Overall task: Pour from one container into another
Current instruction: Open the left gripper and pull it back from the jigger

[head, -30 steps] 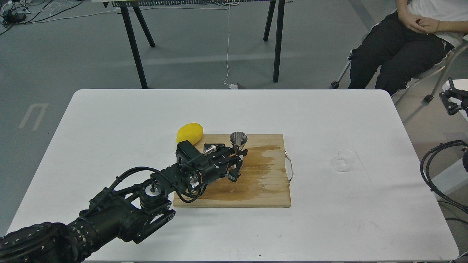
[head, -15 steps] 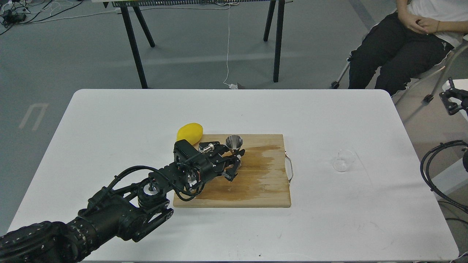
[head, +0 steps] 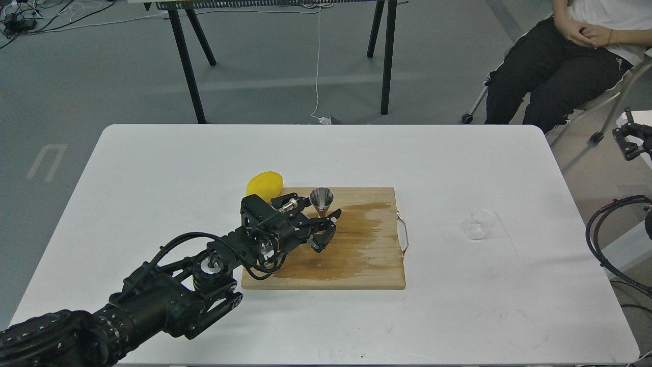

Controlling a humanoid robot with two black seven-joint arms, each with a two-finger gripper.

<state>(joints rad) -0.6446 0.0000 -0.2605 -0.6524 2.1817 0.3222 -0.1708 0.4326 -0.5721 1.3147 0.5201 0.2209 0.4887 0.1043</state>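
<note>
Head view: left gripper (head: pixel 324 224) is open around the jigger (head: pixel 321 199), upright, mouth up, on the board (head: pixel 367 255); cup (head: pixel 479 224) stands right of the board.

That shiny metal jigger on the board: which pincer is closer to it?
Left. The left pincer is right at the jigger, open around its lower half. The right pincer waits far off, beyond the table's right edge.

The steel jigger (head: pixel 322 201) is hourglass-shaped and shiny, its open upper cone facing up, standing upright near the far left part of the wooden cutting board (head: pixel 356 265); its lower cone is hidden behind my left fingers (head: pixel 326 229). The clear cup (head: pixel 479 223) is small, round and transparent, standing upright on the white counter (head: pixel 153 168), well to the right of the board.
</note>
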